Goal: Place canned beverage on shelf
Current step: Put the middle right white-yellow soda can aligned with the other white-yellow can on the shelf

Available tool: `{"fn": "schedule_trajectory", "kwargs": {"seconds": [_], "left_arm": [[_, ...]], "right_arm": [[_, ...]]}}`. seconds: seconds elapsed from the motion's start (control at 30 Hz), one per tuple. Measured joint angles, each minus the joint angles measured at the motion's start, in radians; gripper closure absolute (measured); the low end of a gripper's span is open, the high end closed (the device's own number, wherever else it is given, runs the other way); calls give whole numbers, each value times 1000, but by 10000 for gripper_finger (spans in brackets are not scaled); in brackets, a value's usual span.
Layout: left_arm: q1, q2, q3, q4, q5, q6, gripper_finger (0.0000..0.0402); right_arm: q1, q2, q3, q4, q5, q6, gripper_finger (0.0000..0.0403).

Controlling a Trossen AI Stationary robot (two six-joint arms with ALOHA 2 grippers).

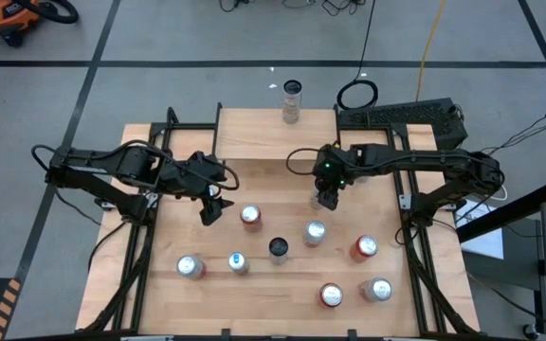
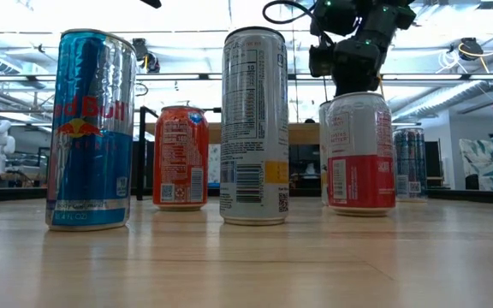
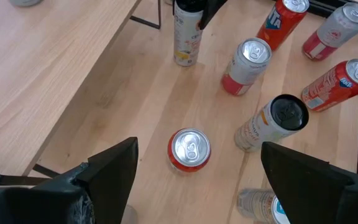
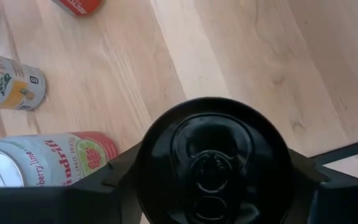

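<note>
My right gripper [image 1: 326, 197] is shut on a slim can with a black top [image 4: 213, 158] near the table's middle, just in front of the shelf [image 1: 273, 133]. The left wrist view shows this can as pale-sided [image 3: 187, 37]. The shelf has a light wood top on black legs at the table's far side, and one can [image 1: 292, 100] stands at its far edge. My left gripper [image 1: 214, 208] is open and empty above the table. Its fingers stand wide on either side of a red can with a silver top [image 3: 189, 149] below them. My right gripper pinches the black-topped can near its top rim [image 4: 148, 155], one finger on each side. The fingers come from above, pointing down. The can stands upright in the hold. Its base [image 3: 185, 61] rests on the table.
Several more cans stand on the table's near half: a black-topped one [image 1: 279, 248], a silver-topped white and red one [image 1: 315, 232], red ones [image 1: 365, 247] [image 1: 331, 296], silver ones [image 1: 191, 267] [image 1: 379, 289] and a blue one [image 1: 238, 262]. A keyboard [image 1: 406, 116] lies at the far right.
</note>
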Motion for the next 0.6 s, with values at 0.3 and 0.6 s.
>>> {"fn": "schedule_trajectory", "kwargs": {"seconds": [0.3,0.6], "left_arm": [[0,0,0,4,0,-1,61],[0,0,0,4,0,0,61]], "right_arm": [[3,2,-1,26,-158,54,171],[2,3,35,31,-205,96,172]]}}
